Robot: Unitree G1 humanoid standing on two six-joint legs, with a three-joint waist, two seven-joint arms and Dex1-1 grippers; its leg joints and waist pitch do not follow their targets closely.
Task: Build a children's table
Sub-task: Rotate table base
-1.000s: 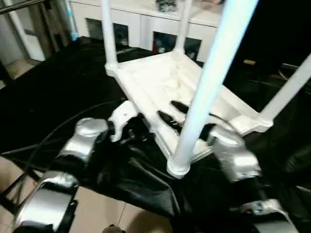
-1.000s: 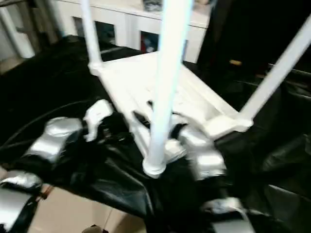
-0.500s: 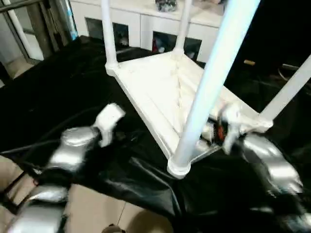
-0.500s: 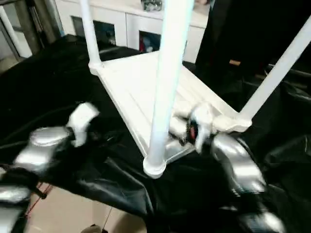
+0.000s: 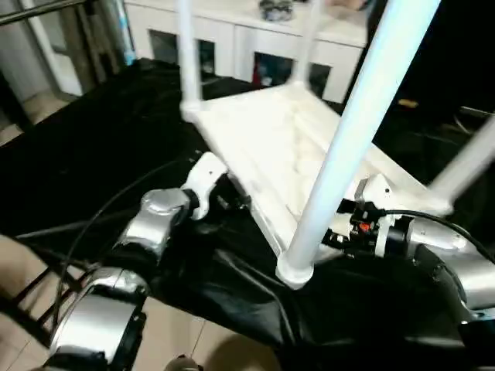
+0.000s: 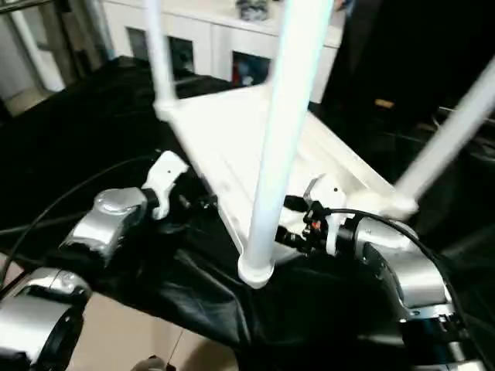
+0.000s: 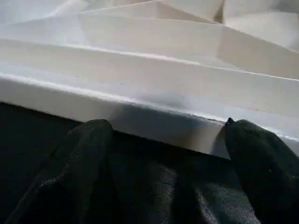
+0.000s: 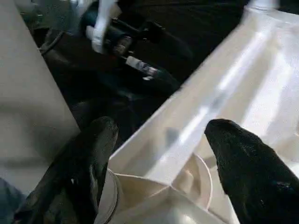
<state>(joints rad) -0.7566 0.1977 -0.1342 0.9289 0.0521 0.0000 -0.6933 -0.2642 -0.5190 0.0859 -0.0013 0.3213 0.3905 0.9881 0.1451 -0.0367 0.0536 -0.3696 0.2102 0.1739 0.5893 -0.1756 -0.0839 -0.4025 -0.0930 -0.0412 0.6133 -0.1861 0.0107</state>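
Observation:
The children's table lies upside down on a black cloth. Its white tabletop point(image 5: 263, 131) has the ribbed underside facing up. Legs rise from its corners: the near leg point(image 5: 348, 147), a left leg point(image 5: 188, 54), a back leg point(image 5: 307, 39) and a right leg point(image 5: 468, 166). My left gripper point(image 5: 236, 202) is open. Its black fingers point(image 7: 88, 140) rest on the cloth just short of the tabletop's long left rim point(image 7: 154, 116). My right gripper point(image 5: 334, 224) is open behind the near leg. Its fingers point(image 8: 233, 149) stand on either side of the near corner socket point(image 8: 187, 182) without gripping it.
A white cabinet point(image 5: 232, 39) with glass doors stands behind the table. The black cloth point(image 5: 93, 139) hangs over the front edge, with tiled floor point(image 5: 170, 332) below. A black cable point(image 5: 100, 216) runs along my left arm. A metal frame point(image 5: 31, 286) shows at the lower left.
My right gripper has come off the tabletop's underside and now points at the near corner from the right. My left gripper swung out, then returned to the long rim. The table turned slightly.

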